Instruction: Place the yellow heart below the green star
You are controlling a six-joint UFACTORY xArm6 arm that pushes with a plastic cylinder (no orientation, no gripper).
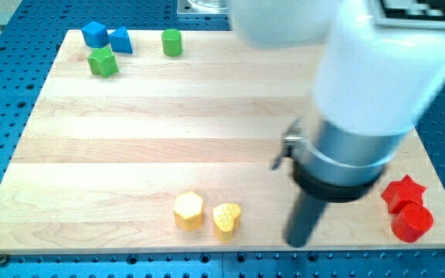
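Big wooden board (207, 116) on a blue table. Near the bottom edge, my tip (297, 242), no claws to open or shut, right of the yellow heart (227, 218) and yellow hexagon (188, 210), not touching. Up in the top left corner, green star (103, 61)

Bright, even light; the near arm (377, 69) is blurred.

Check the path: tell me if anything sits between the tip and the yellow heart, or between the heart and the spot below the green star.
Nothing visible: my tip stands right of the yellow heart across bare board. The yellow hexagon sits just left, beside the diagonal to the green star.
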